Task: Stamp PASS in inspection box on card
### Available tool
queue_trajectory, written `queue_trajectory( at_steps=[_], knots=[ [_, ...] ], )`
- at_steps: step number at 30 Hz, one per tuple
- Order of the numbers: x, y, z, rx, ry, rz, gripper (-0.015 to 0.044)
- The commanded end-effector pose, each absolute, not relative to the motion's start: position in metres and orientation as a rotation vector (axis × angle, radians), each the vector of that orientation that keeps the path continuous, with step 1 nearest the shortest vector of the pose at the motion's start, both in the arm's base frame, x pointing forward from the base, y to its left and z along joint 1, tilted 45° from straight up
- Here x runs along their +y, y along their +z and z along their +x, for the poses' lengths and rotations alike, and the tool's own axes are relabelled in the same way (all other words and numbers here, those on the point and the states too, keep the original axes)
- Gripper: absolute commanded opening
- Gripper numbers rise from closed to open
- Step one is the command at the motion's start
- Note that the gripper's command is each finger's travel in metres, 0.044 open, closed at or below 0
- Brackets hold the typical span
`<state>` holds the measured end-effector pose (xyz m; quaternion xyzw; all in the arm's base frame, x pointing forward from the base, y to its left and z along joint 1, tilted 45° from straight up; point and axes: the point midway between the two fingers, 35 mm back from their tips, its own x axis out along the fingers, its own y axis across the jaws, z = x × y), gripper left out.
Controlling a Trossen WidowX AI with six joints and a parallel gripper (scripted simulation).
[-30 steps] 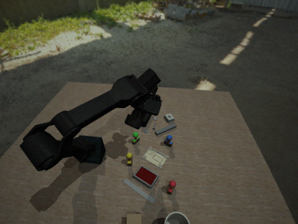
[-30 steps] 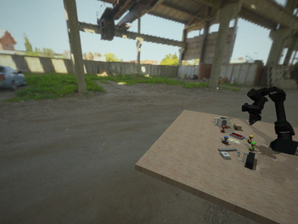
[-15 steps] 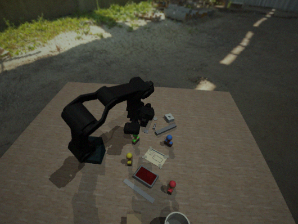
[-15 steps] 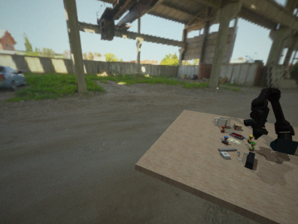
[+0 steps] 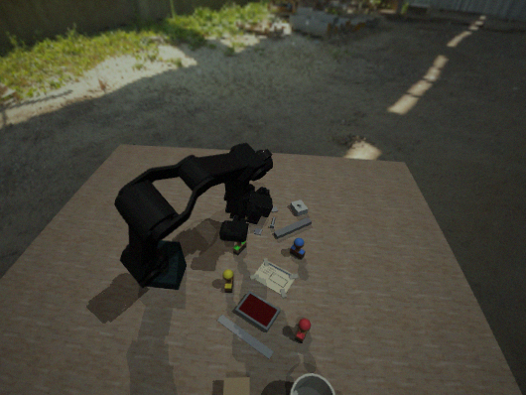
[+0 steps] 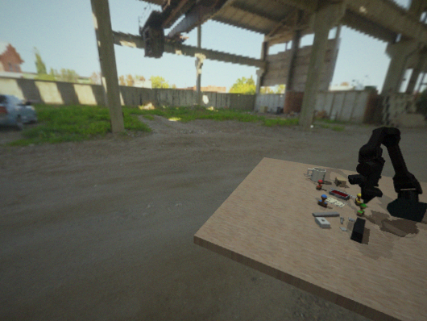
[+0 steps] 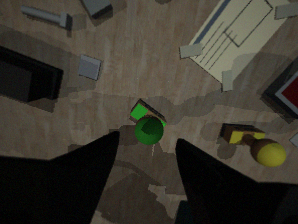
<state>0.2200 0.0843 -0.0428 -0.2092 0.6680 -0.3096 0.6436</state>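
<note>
My gripper (image 5: 238,238) (image 6: 366,200) (image 7: 148,140) points down, partly open and empty, its fingertips apart just above the green-knobbed stamp (image 5: 240,246) (image 6: 362,206) (image 7: 149,128), which stands upright on the bench. A yellow-knobbed stamp (image 5: 228,274) (image 6: 358,197) (image 7: 270,153), a blue-knobbed stamp (image 5: 299,242) (image 6: 324,198) and a red-knobbed stamp (image 5: 304,325) (image 6: 320,182) also stand there. No lettering shows on any stamp. The taped card (image 5: 261,272) (image 6: 335,202) (image 7: 215,50) has an outlined box without a visible print. The red ink pad (image 5: 257,310) (image 6: 339,193) (image 7: 292,98) lies open beside it.
A black block (image 6: 358,230) (image 7: 25,77), a grey bar (image 5: 293,227) (image 6: 326,214), a pale block (image 5: 299,207) and a small bolt (image 7: 42,15) lie behind the card. A flat strip (image 5: 245,337), a mug (image 6: 319,174) and a tan block (image 5: 236,386) lie beyond the pad.
</note>
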Motion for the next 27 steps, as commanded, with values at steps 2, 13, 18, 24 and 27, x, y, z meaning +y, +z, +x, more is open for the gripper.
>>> queue_trajectory(
  at_steps=[2, 13, 18, 24, 27],
  knots=[
    [0.078, -0.050, 0.218, 1.525, -0.707, -0.488, 0.0219],
    [0.065, -0.063, 0.217, 1.525, -0.707, -0.488, 0.0219],
    [0.060, -0.069, 0.216, 1.525, -0.708, -0.489, 0.0219],
    [0.053, -0.075, 0.214, 1.525, -0.708, -0.489, 0.0219],
    [0.049, -0.079, 0.213, 1.524, -0.709, -0.489, 0.0219]
  ],
)
